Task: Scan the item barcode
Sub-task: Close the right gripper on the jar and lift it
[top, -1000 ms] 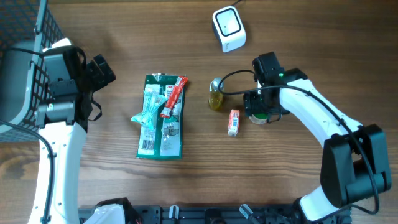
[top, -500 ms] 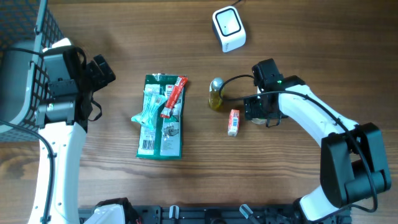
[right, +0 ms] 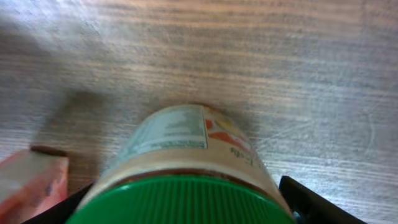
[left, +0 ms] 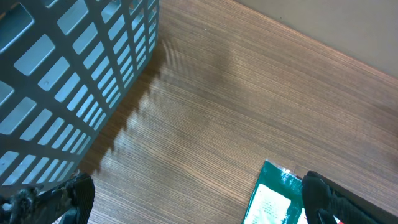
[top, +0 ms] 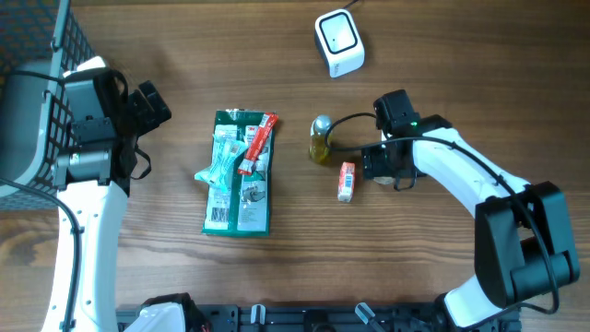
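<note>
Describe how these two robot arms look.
The left arm and right arm have smooth white shells, chunky black joints and looping black cables. The left claw and right claw have black fingers. A small green light glows near the right wrist.

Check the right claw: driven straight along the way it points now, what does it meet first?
The green-lidded jar, straddled by the right claw in the wrist view; probably its lid first, though depth is unclear. The small red box lies off to one side.
</note>
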Robot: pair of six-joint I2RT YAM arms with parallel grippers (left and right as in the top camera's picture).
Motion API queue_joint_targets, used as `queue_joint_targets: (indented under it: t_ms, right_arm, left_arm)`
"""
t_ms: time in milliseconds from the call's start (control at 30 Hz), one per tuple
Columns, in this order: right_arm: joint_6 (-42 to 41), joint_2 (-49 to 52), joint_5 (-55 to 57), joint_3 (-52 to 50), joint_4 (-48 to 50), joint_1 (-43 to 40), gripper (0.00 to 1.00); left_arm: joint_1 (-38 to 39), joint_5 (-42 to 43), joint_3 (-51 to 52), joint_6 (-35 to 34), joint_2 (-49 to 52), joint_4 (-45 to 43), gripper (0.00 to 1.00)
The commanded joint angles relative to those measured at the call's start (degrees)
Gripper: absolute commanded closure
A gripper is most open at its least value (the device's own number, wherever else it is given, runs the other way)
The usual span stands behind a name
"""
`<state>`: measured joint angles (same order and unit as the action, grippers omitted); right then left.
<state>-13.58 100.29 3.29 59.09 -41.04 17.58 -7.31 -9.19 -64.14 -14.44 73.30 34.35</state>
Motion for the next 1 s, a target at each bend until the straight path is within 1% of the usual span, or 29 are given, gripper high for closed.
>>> queue_joint_targets:
  t_ms: [0,67,133,633,667,800,900,967]
  right_arm:
    - [-0.55,0.87,1.18,-0.68,0.83,-0.20,0.18]
    - [-0.50,0.87,1.22,-0.68,1.36,-0.20,0.22]
    - [-0.52,0.87,1.22,-0.66,1.81,-0.20,0.23]
    - [-0.55,0.87,1.20,-0.66,3.30,-0.20,0.22]
    - [-0.55,0.87,1.20,-0.66,3.28,-0.20,0.23]
    - [-0.55,0.72,1.42,-0.50,1.97,-0.39,0.34]
    - [-2.01,0.15,1.20,0.50,-0.26,-1.62,0.38]
    - [-2.05,-1.29,-1.38,1.97,-2.62,-3.65,0.42]
  left_arm:
    - [-0.37,-0.52,-0.44,0.70,0.22,-0.17,0.00]
    - [-0.37,-0.52,-0.44,0.70,0.22,-0.17,0.00]
    - [-0.37,-0.52,-0.44,0.70,0.22,-0.17,0.00]
    - [-0.37,-0.52,-0.44,0.70,0.22,-0.20,0.00]
    - [-0.37,-0.52,-0.44,0.70,0.22,-0.17,0.00]
    - [-0.37,-0.52,-0.44,0.70,0.22,-0.20,0.00]
    - [-0.37,-0.52,-0.44,0.70,0.22,-0.17,0.00]
    - [-0.37,-0.52,-0.44,0.70,0.22,-0.17,0.00]
